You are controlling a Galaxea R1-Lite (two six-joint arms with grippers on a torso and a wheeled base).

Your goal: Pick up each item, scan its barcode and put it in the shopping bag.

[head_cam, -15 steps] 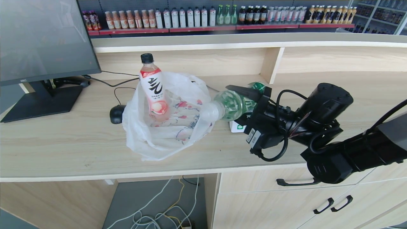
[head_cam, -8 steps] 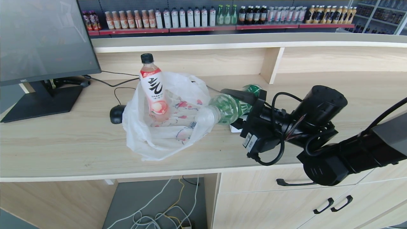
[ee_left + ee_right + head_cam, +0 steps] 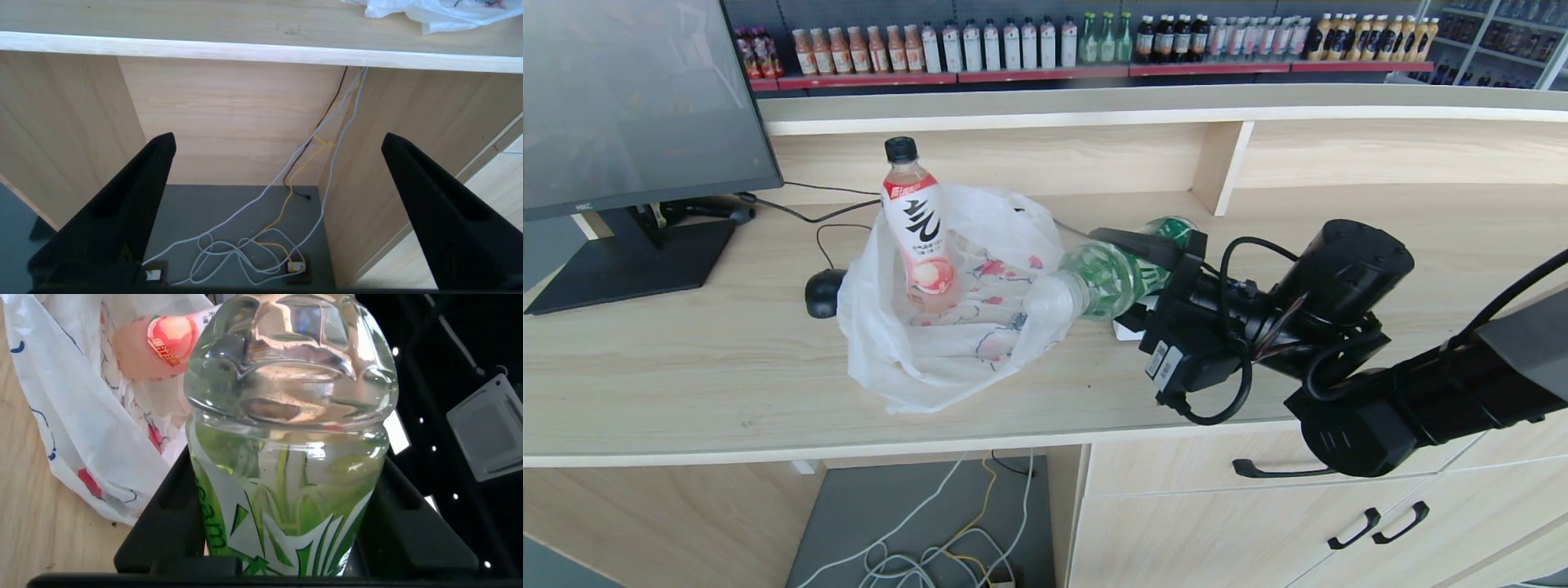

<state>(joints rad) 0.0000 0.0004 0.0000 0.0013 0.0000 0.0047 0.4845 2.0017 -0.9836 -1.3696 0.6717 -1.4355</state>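
My right gripper is shut on a clear green-labelled bottle, held lying sideways just above the counter. The bottle's clear end presses against the right rim of the white plastic shopping bag. In the right wrist view the green bottle sits between the black jaws, with the bag just beyond it. A pink drink bottle stands upright inside the bag, its pink body showing through the bag's open mouth. My left gripper hangs open below the counter edge with nothing between its fingers.
A monitor stands at the far left and a black mouse lies left of the bag. A small white box sits under the held bottle. A wooden divider rises behind. Cables lie on the floor under the counter.
My right gripper carried the green bottle left, pushing its end against the bag's rim, then stopped. The bag and pink bottle stayed put.
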